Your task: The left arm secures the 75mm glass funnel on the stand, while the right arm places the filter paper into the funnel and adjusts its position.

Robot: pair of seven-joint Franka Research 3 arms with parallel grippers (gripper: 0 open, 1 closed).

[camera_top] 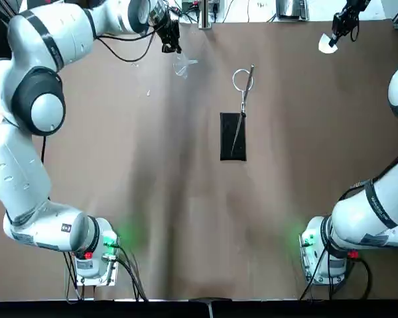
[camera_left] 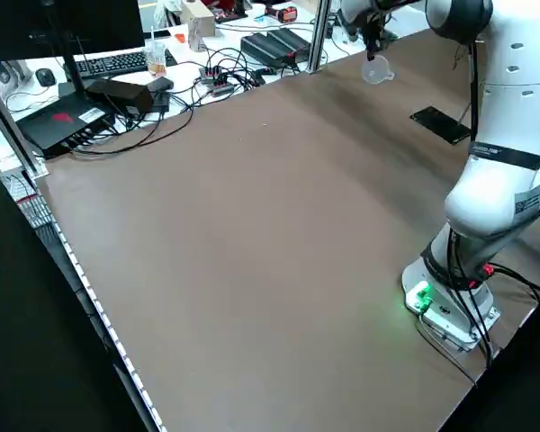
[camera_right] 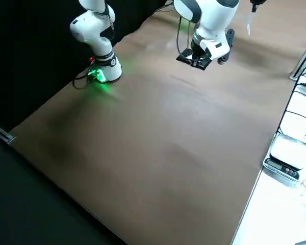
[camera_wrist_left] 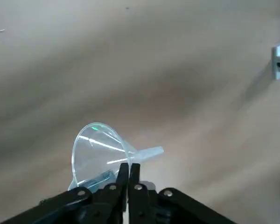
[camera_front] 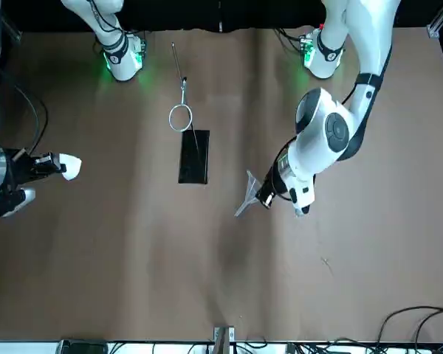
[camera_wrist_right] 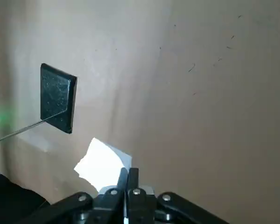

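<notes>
Two jaws loaded, stand between
Left jaws (camera_wrist_left: 129, 170) pinch clear funnel (camera_wrist_left: 100, 149); right jaws (camera_wrist_right: 129, 175) pinch filter paper (camera_wrist_right: 102, 163); black stand (camera_top: 233, 142) on desk (camera_top: 186, 218).

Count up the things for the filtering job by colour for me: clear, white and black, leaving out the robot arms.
Clear: 1, the funnel, in the left pincer.
White: 1, the filter paper, in the right pincer.
Black: 1, the stand's base plate, with its metal rod and ring counted as part of it.
Total: 3
</notes>
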